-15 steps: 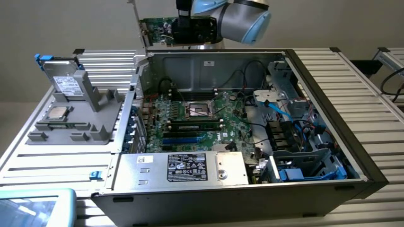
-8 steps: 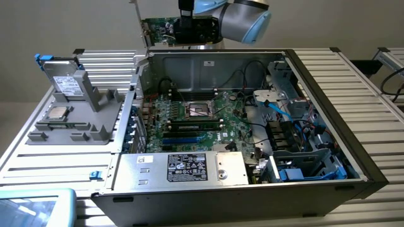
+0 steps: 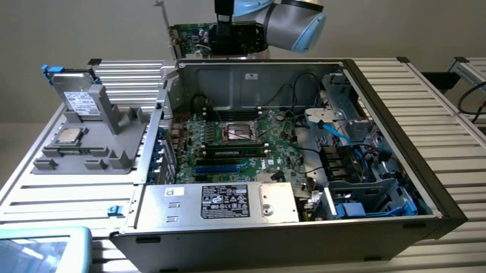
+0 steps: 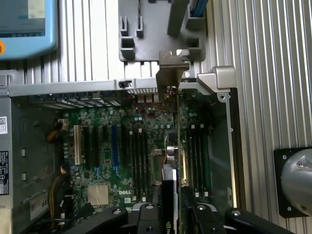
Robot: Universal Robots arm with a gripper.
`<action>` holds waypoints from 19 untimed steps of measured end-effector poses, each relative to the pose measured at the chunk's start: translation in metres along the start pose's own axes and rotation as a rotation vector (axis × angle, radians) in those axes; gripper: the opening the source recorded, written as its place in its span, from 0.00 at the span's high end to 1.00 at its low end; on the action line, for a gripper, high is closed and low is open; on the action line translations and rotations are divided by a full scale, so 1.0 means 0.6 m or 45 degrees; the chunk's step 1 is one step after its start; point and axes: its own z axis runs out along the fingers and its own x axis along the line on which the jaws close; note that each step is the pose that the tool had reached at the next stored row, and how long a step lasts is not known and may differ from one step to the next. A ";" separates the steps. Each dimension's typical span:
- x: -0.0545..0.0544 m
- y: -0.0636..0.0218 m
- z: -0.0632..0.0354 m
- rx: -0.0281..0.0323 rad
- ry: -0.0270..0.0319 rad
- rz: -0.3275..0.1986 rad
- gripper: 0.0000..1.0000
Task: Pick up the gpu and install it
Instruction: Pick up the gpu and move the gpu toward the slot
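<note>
Gripper clasps gpu — green card, black cooler, silver bracket.

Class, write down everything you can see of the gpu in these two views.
The gpu is a flat green circuit card carrying a black cooler block, with a silver metal bracket at one end. It hangs on edge in the air above the open computer case, bracket toward the exterior view's left, clamped in the pincer and touching nothing else.

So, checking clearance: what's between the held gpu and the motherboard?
Nothing but air. The wrist view shows the gpu, in the gripper, edge-on over the motherboard, with no cable crossing beneath it.
</note>
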 end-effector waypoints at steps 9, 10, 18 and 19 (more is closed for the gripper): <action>0.053 -0.006 -0.001 0.0000 -0.0001 0.000 0.72; 0.060 -0.007 -0.001 0.0000 0.0000 0.000 0.72; 0.108 -0.011 -0.001 0.0000 -0.0001 0.000 0.72; 0.110 -0.011 -0.001 0.0001 -0.0003 0.000 0.72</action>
